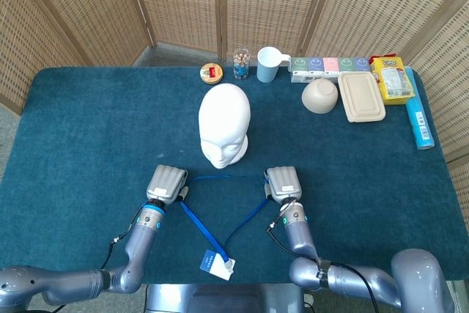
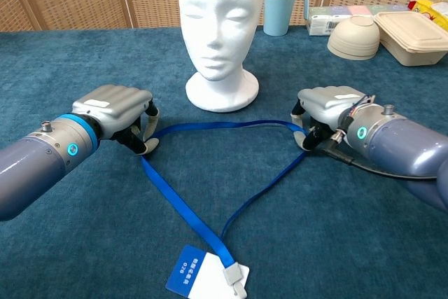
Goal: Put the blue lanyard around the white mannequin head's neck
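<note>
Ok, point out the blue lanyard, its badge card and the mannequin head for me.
blue lanyard (image 2: 183, 211): chest view, on the strap's left run.
badge card (image 2: 198, 275): chest view, on the card's blue face.
white mannequin head (image 1: 225, 121): head view, on the crown.

we can make out no text clearly: the blue badge card (image 2: 190, 276) on the lanyard bears small white print, and the yellow snack bag (image 1: 394, 78) a label, both too small to read.

A woven rattan folding screen (image 1: 183, 5) stands behind a table (image 1: 88, 130) covered in dark teal carpet-like cloth.
</note>
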{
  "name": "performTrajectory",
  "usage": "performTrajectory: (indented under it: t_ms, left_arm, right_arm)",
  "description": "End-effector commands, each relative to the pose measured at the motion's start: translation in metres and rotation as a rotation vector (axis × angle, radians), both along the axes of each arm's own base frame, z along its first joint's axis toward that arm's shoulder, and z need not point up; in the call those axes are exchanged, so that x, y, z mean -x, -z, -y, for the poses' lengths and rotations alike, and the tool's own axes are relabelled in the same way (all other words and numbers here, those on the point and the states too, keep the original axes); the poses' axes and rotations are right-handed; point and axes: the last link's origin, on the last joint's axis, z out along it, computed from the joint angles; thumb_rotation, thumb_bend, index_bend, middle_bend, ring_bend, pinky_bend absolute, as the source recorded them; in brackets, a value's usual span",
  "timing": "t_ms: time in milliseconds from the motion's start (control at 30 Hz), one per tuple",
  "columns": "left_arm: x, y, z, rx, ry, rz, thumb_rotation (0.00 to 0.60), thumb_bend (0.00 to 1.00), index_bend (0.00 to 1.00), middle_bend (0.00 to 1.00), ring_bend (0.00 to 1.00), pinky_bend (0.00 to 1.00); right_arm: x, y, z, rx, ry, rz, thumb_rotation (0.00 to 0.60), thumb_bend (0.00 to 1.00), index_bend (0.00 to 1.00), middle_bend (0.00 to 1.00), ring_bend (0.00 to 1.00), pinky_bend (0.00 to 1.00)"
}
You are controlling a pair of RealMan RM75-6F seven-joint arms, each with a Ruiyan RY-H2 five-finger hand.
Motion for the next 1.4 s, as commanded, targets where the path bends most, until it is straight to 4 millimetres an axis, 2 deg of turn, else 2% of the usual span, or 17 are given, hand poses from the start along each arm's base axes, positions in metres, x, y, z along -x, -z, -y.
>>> performTrajectory:
  t_ms: [33,500,867,1100,1400]
  left_arm:
    - [0.0,0.0,0.0,-0.002,-0.002,0.0,0.45,0.43,0.64,1.0,1.0,1.0]
    - [0.01,-0.003,-0.001,-0.009,-0.02,-0.008,0.463,0.44,0.67,1.0,1.0,1.0]
    - [0.011,-0.019,-0.002,-0.042,-0.002,0.048,0.464,0.44,0.67,1.0,1.0,1.0]
    - [0.008,-0.04,-0.002,-0.08,0.026,0.122,0.464,0.44,0.67,1.0,1.0,1.0]
    - [-0.005,-0.083,0.004,-0.138,0.097,0.253,0.466,0.44,0.68,1.0,1.0,1.0]
  right_arm:
    - [0.0,0.0,0.0,0.001,0.0,0.001,0.54,0.59,0.6,1.0,1.0,1.0]
    - [-0.003,0.001,-0.002,-0.004,0.005,0.022,0.542,0.59,0.6,1.0,1.0,1.0]
    - [-0.005,-0.008,-0.003,0.026,0.002,0.08,0.549,0.59,0.62,1.0,1.0,1.0]
    - [-0.017,-0.03,-0.007,0.082,-0.052,0.141,0.552,0.59,0.62,1.0,1.0,1.0]
    - [-0.039,-0.078,-0.018,0.175,-0.153,0.234,0.55,0.59,0.63,1.0,1.0,1.0]
